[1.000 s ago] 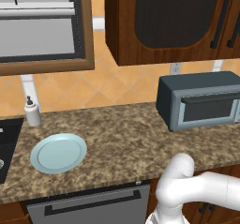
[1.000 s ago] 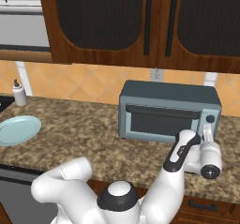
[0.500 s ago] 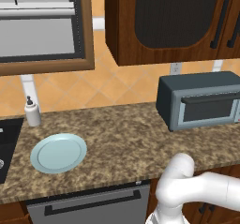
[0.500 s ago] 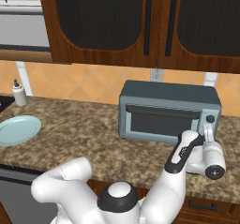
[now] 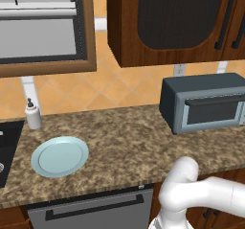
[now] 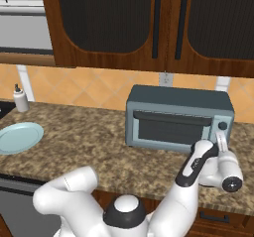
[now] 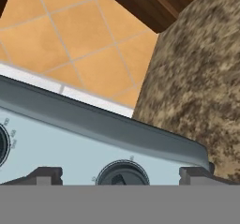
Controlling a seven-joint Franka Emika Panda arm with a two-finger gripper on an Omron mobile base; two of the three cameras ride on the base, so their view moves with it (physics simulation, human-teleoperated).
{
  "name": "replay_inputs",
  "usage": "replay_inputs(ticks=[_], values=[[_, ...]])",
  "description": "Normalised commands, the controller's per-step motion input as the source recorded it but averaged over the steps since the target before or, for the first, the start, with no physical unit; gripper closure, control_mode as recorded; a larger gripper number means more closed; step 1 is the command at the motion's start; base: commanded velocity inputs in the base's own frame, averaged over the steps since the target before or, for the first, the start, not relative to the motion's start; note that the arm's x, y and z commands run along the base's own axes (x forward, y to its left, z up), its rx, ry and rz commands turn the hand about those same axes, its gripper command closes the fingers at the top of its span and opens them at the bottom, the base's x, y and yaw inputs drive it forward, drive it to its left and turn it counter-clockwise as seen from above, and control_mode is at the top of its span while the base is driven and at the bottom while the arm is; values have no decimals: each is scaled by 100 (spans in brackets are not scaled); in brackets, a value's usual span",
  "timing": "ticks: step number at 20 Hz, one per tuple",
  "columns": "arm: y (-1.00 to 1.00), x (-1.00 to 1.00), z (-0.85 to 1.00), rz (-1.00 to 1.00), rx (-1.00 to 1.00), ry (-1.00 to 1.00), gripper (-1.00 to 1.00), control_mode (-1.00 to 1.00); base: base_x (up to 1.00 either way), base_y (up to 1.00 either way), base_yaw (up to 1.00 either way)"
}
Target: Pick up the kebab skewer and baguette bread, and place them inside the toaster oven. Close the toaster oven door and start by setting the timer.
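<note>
A: Where is the toaster oven (image 6: 178, 118) sitting?

B: On the speckled counter (image 5: 129, 142), against the tiled wall beneath the dark wooden cabinets (image 6: 149, 23). The toaster oven door (image 6: 171, 129) is standing shut, with its bar handle running along the top.

A: And the gripper (image 7: 117, 177)?

B: It is hovering just in front of the oven's right-hand control panel, fingers spread wide and gripping nothing. In the hand view, a dark knob (image 7: 123, 174) is sitting between the two fingertips (image 7: 44, 175), right by them. Whether a pad is touching it, I cannot quite tell.

A: Anything else near the oven?

B: A pale blue plate (image 5: 60, 156) is lying well to the oven's left, and a small soap bottle (image 5: 33, 114) is standing beyond that plate, by the wall.
</note>
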Motion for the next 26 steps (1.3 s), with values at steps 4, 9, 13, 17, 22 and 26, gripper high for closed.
replay_inputs(ticks=[4,9,13,17,22,26], values=[[0,-8,0,1,0,0,-100,-100,0,0,0],[0,-1,-1,0,-1,0,-100,-100,0,0,0],[0,5,-1,0,-1,0,-100,-100,0,0,0],[0,-2,0,0,-1,0,-100,-100,0,0,0],[1,0,0,0,-1,0,-100,-100,0,0,0],[6,-1,0,0,-3,0,-100,-100,0,0,0]])
